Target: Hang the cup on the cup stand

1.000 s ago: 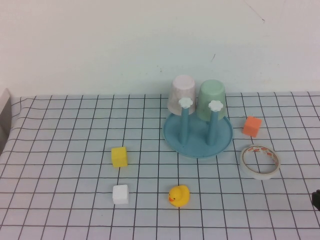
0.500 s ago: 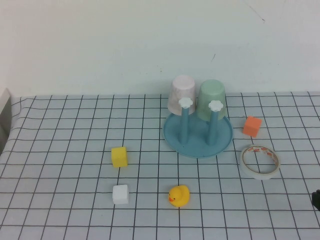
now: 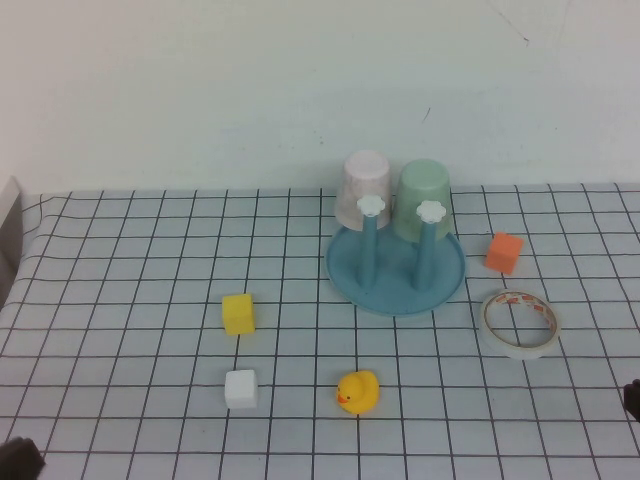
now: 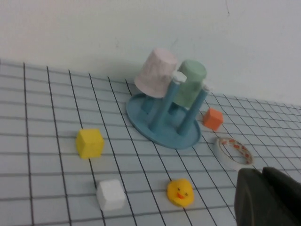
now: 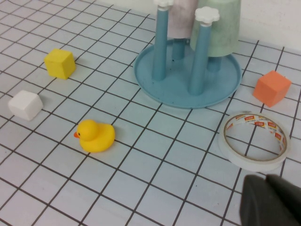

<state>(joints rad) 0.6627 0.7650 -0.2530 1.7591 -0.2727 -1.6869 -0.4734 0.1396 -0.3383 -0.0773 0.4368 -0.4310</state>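
The mint-green cup (image 3: pixel 424 198) sits upside down over a rear peg of the blue cup stand (image 3: pixel 396 270), next to a pale pink cup (image 3: pixel 365 188) on the other rear peg. Both cups also show in the left wrist view, the green cup (image 4: pixel 190 87) to the pink cup's right, and the green cup shows in the right wrist view (image 5: pixel 218 26). My left gripper (image 3: pixel 18 460) is at the near left table edge, shut and empty (image 4: pixel 263 197). My right gripper (image 3: pixel 632 398) is at the near right edge, shut and empty (image 5: pixel 268 200).
A yellow cube (image 3: pixel 238 313), a white cube (image 3: pixel 241 388) and a yellow rubber duck (image 3: pixel 358 391) lie in front of the stand. An orange cube (image 3: pixel 504 252) and a roll of tape (image 3: pixel 520 323) lie to its right. A wall stands behind the table.
My left gripper has come into the high view at the near left corner. The cups, stand and other objects have not moved.
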